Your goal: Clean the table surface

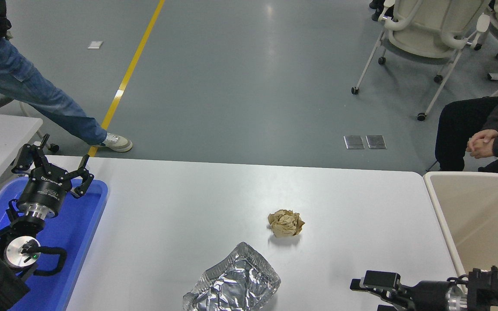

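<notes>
Table surface (180,216), wide, white and smooth, fills the middle of my head view, and my right pincer (368,286) sits low over its near right corner, coming in from the lower right edge and pointing left across the top. I see its black fingers from the side and partly cut by the frame's bottom, so I cannot tell whether they are apart or together. Nothing touches it.

My left pincer (52,166) is parked at the lower left, pointing away from me with its fingers spread wide apart and holding nothing, above a blue tray (82,224) that lies on the table's left end.

Outward from the right pincer, a crumpled piece of silver foil (234,283) lies at the near edge, and a ball of crumpled brown paper (286,223) lies beyond it, near but apart. A beige bin (469,207) stands just beside the table's right end.

Past the far edge is grey floor with a yellow line (130,71). A person in jeans (37,103) strides at the upper left, a seated person's clasped hands (481,143) show at the right, and pale wheeled chairs (426,34) stand at the top right.
</notes>
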Robot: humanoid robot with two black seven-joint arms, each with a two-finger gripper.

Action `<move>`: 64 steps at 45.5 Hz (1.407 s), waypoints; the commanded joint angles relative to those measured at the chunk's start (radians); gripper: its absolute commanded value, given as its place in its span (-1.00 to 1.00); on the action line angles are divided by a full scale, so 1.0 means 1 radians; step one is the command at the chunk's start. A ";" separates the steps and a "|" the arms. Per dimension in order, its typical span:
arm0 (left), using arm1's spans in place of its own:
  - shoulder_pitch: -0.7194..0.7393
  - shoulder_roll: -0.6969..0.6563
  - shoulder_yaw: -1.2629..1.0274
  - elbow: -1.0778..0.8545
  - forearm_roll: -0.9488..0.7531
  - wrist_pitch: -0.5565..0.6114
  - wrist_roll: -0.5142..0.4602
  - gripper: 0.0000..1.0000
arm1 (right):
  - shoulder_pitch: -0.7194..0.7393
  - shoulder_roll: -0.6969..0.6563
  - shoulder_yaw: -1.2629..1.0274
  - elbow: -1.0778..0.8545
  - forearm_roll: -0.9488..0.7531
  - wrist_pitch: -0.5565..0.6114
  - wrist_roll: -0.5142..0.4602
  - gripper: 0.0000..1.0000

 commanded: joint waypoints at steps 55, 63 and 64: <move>0.000 0.000 0.000 0.000 0.000 0.000 0.000 1.00 | 0.030 0.564 -0.064 -0.272 0.012 -0.102 -0.071 0.87; 0.000 0.000 0.000 0.000 0.000 0.000 0.000 1.00 | 0.030 0.602 -0.074 -0.332 -0.008 -0.101 -0.072 0.87; 0.000 0.000 0.000 0.000 0.000 0.000 0.000 1.00 | 0.031 0.606 -0.079 -0.338 -0.016 -0.102 -0.072 0.87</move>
